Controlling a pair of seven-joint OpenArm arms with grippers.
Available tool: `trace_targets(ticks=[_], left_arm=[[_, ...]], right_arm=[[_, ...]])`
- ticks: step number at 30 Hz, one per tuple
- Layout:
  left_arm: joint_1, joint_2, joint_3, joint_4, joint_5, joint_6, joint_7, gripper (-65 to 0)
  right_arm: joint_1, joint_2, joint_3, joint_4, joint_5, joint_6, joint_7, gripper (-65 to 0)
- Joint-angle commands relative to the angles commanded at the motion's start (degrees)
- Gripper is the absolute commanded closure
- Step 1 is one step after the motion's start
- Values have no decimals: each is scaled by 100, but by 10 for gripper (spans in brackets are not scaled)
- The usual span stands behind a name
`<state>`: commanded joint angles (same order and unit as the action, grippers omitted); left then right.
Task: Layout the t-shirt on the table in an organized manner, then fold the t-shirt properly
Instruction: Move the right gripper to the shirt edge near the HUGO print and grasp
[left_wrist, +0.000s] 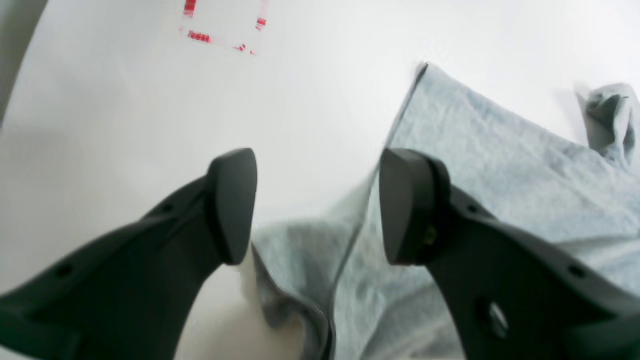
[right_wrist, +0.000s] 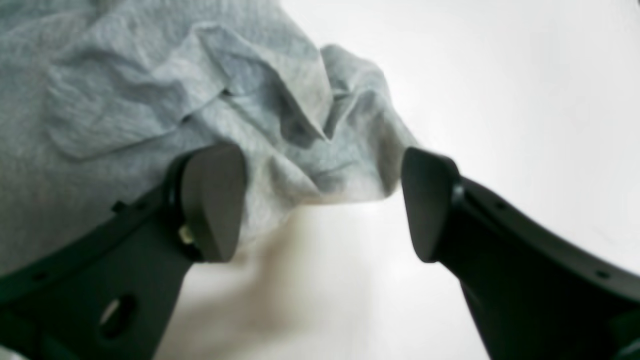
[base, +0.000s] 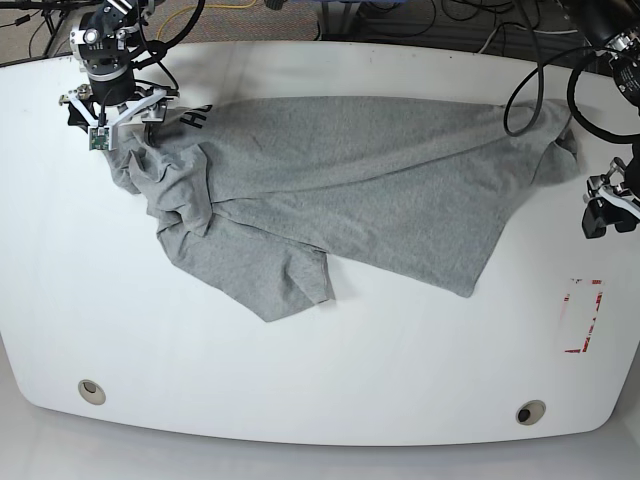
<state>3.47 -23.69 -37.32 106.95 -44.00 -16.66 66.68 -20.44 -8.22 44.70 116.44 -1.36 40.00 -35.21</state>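
Note:
The grey t-shirt (base: 350, 170) lies spread across the white table (base: 400, 340), flat on the right and bunched into folds at the left, with a bit of black lettering (base: 195, 118) showing. My right gripper (base: 113, 122) hovers over the crumpled left end. In the right wrist view it (right_wrist: 320, 202) is open, and the rumpled t-shirt (right_wrist: 150, 100) lies below and ahead of its fingers. Near the table's right edge my left gripper (base: 607, 205) sits beside the shirt's right end. In the left wrist view it (left_wrist: 317, 205) is open, with the hem of the t-shirt (left_wrist: 500, 165) running under the gap.
A red-and-white rectangular mark (base: 583, 315) sits near the right edge, also in the left wrist view as the red mark (left_wrist: 220, 30). Two grommet holes (base: 91, 391) (base: 530, 412) lie along the front. Cables (base: 540, 90) hang at the back right.

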Motion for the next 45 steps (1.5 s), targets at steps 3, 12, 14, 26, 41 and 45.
trace_targets(ticks=[3,12,14,26,41,45], left_arm=[[-26,18,185,0,97,0,0,-364],[-352,484,325,0,598,0,-70,-364],[-360,563,369,0,695,0,-70,-365],[-862,791,1204,-114,1134,0,-299,-365],[-1257,536,1204,-1178,1415,0,-571,-365],[-1284,378,1204,-1248,1424,0,-923,-365]], right_arm=[[0,-9,-202,0,9,0,0,-466],[325,-18,-642,0,-53,0,0,-466],[448,9,-554,0,-62,0,0,-466],[1714,818,-677,-457,-53,0,-527,-466],[3473,1591,-686,-3393,-44,0,-695,-466],[3657,1626,-686,-3886,-35,0,-686,-466]])
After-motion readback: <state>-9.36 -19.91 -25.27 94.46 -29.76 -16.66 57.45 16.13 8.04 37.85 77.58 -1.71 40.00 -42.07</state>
